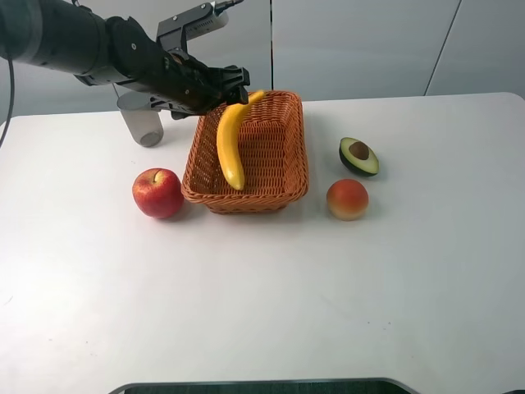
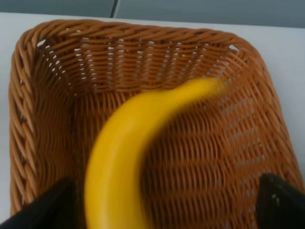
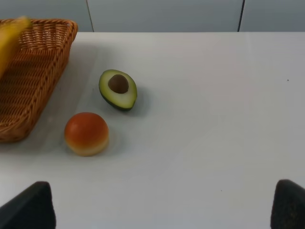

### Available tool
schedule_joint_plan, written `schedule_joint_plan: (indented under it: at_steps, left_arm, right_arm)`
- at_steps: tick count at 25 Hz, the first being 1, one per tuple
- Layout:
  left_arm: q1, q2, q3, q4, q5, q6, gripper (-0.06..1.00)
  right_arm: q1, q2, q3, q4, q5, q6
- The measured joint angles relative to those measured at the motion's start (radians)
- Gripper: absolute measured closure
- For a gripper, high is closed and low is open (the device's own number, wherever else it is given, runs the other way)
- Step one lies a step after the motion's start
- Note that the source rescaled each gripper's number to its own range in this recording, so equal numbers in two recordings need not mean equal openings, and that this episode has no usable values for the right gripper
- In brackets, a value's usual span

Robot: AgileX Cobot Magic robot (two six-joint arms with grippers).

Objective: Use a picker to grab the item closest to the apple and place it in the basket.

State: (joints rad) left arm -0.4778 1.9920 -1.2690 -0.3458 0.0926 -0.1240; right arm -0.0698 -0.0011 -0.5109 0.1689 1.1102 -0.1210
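Left pincer (image 1: 236, 82), apparently spread, hangs at far-left corner of basket (image 1: 302, 156), over banana (image 1: 228, 144).

Exterior high camera looked steeply down over the table (image 1: 328, 312), basket (image 1: 246, 202) near centre; left wrist camera hung close above the basket, facing into it; right wrist camera, farther off beside the basket, caught only one side of it.

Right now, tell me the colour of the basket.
Orange-brown woven wicker. The basket shows best in the left wrist view.
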Motion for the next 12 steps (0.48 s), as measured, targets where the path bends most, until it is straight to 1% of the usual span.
schedule_joint_plan:
  at_steps: [2,7,12]
  left_arm:
    - [0.000,0.000,0.000,0.007,0.002,0.000,-0.02]
    - [0.000,-0.004,0.000,0.009,0.030,0.000,-0.02]
    - [0.000,-0.059,-0.002,0.020,0.089,0.031,-0.02]
  right_arm:
    - [0.000,0.000,0.000,0.000,0.000,0.000]
    - [0.000,0.000,0.000,0.000,0.000,0.000]
    - [0.000,0.000,0.000,0.000,0.000,0.000]
